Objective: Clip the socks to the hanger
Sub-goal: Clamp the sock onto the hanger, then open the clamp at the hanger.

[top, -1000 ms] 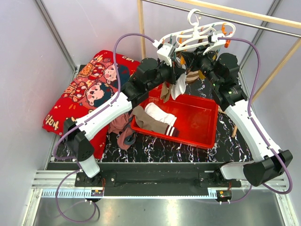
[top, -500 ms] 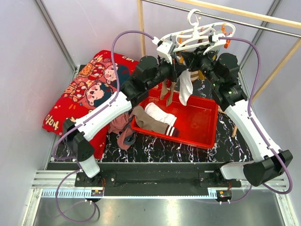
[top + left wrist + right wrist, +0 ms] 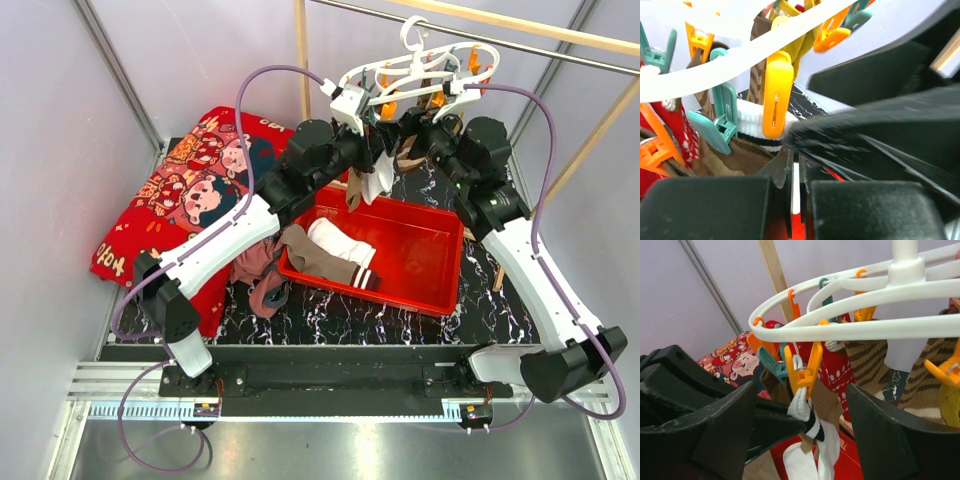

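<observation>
The white hanger (image 3: 415, 75) hangs from the rail with orange, teal and yellow pegs. A white sock (image 3: 378, 182) with a dark-striped cuff dangles from its orange peg (image 3: 802, 371). My left gripper (image 3: 377, 160) is shut on that sock's cuff (image 3: 807, 412) just below the peg. My right gripper (image 3: 805, 405) stands open, one finger either side of the peg and touching neither it nor the sock. Brown striped socks (image 3: 867, 360) and a red patterned one (image 3: 837, 372) hang from other pegs. More socks (image 3: 335, 252) lie in the red bin (image 3: 430, 285).
A red cartoon-print cushion (image 3: 190, 190) lies at the left, and a pink-grey cloth bundle (image 3: 262, 282) lies beside the bin. Thin wooden poles (image 3: 300, 60) and a metal rail (image 3: 520, 45) frame the back. Both arms crowd under the hanger.
My right gripper has opened and let go of the orange peg, which now pinches the sock. The hanger has swung up and back slightly. The left gripper stays shut.
</observation>
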Tool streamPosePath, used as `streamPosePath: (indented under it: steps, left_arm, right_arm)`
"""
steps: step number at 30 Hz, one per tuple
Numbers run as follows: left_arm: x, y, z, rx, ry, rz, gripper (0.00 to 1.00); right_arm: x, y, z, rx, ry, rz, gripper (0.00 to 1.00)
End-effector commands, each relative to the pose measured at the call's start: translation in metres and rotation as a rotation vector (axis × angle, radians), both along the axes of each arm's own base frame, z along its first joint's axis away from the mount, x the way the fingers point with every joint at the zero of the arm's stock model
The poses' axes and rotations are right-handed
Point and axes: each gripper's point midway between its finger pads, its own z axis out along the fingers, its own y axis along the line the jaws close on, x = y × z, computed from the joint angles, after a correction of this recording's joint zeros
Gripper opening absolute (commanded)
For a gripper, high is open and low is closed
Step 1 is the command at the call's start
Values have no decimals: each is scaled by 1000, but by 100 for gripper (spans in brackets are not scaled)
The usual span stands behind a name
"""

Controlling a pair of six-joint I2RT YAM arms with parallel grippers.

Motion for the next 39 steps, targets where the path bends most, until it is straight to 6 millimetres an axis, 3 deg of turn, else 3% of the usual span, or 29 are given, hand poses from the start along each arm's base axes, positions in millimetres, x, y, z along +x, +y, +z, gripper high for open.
streamPosePath:
  steps: [1, 7, 11, 20, 27, 33, 39]
  left_arm:
    - [-2, 12, 23, -52, -66, 37, 0]
    - [3, 25, 24, -49, -71, 72, 0]
    - [7, 37, 30, -49, -81, 94, 0]
    - [23, 58, 27, -16, -51, 120, 2]
    - [27, 61, 24, 4, -36, 104, 2]
    - [29, 62, 24, 14, -35, 97, 2]
    - [28, 57, 23, 10, -26, 77, 3]
  right_arm:
    - [-30, -6, 18, -40, -55, 18, 83]
    - [-38, -37, 17, -139, -68, -100, 90]
    - [-28, -62, 12, -133, -34, -138, 90]
    - [-11, -63, 15, -149, -91, -39, 88]
    - [12, -64, 23, -192, -165, 26, 83]
    - [8, -46, 25, -188, -181, 147, 76]
    - [6, -40, 21, -168, -161, 183, 74]
